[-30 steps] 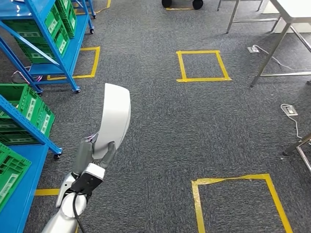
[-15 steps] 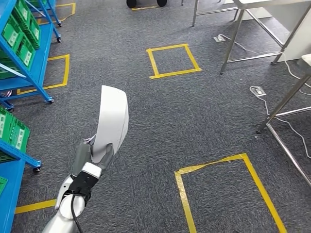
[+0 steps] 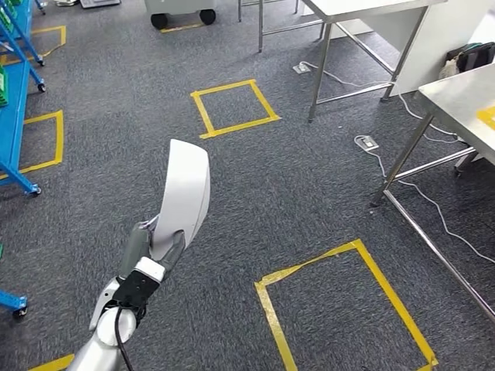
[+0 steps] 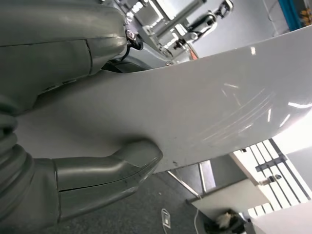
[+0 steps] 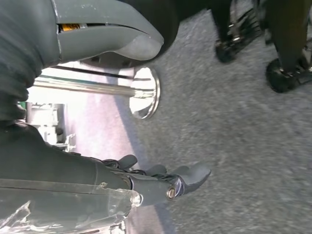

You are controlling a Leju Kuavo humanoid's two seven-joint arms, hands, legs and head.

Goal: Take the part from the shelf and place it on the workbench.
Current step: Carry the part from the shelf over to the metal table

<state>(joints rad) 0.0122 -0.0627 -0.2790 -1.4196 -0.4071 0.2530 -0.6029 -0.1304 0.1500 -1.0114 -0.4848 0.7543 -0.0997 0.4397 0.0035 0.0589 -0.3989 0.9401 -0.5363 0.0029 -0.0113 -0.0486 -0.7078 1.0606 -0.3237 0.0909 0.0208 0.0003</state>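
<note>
My left hand [image 3: 148, 246] grips the lower end of the part [image 3: 182, 193], a curved white panel that stands upright above the carpet at lower left in the head view. Close up in the left wrist view, the thumb [image 4: 110, 168] presses on the part [image 4: 206, 107] and the other fingers lie behind it. A steel workbench [image 3: 464, 97] stands at the right edge, a second one [image 3: 350, 9] at the back. My right hand [image 5: 147, 180] hangs over the carpet with its fingers apart and nothing in them.
A blue shelf rack [image 3: 12, 93] with green bins stands at the far left. Yellow tape squares [image 3: 233, 107] [image 3: 344, 309] mark the grey carpet. Cables and a floor socket [image 3: 366, 142] lie near the workbench legs. A wheeled cart base [image 3: 178, 9] sits at the back.
The whole scene has slid left: the camera has turned right, away from the shelves, and the workbenches have come into view. The part stays held in my left hand.
</note>
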